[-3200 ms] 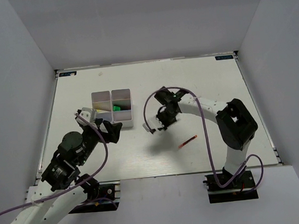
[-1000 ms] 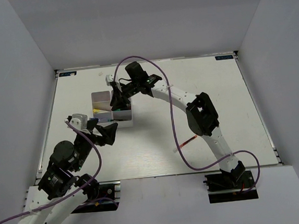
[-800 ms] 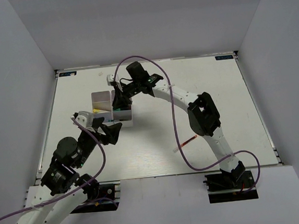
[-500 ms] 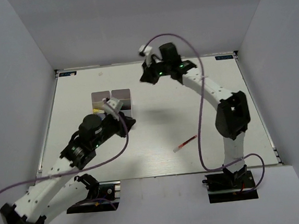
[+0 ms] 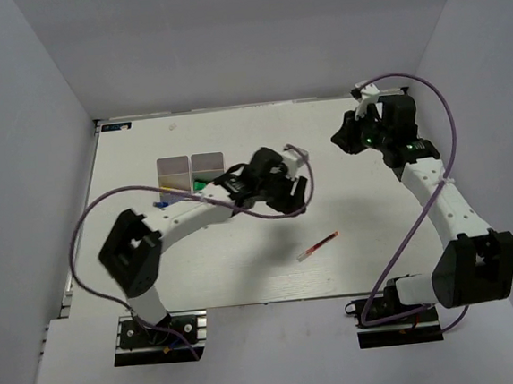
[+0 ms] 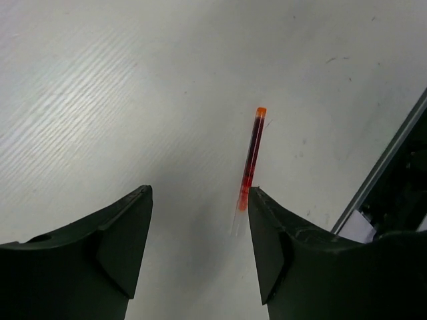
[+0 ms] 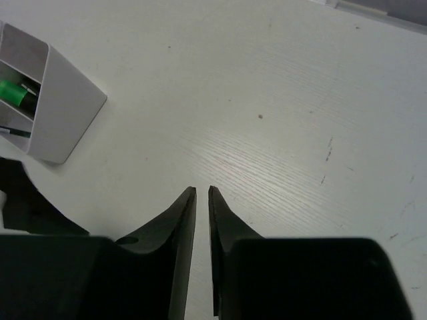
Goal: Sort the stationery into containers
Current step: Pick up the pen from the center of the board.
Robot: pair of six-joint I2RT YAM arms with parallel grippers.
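Observation:
A thin pen with a red end (image 5: 318, 246) lies on the table right of centre. In the left wrist view the pen (image 6: 252, 157) lies below and just ahead of my open, empty left gripper (image 6: 200, 193), close to the right finger. From above, the left gripper (image 5: 297, 197) hovers up-left of the pen. The white divided tray (image 5: 175, 166) stands at the left, partly hidden by the left arm. A green highlighter (image 7: 17, 93) sits in the tray (image 7: 67, 107). My right gripper (image 5: 337, 140) is shut and empty (image 7: 202, 190), raised at the far right.
A small blue item (image 5: 161, 203) shows beside the left arm near the tray. The left forearm (image 5: 195, 211) crosses in front of the tray. The table's near edge with its metal rail (image 6: 387, 160) lies just past the pen.
The right gripper left the tray and swung up to the far right. The left arm stretched out from the near left across the tray front to the middle, above the red pen.

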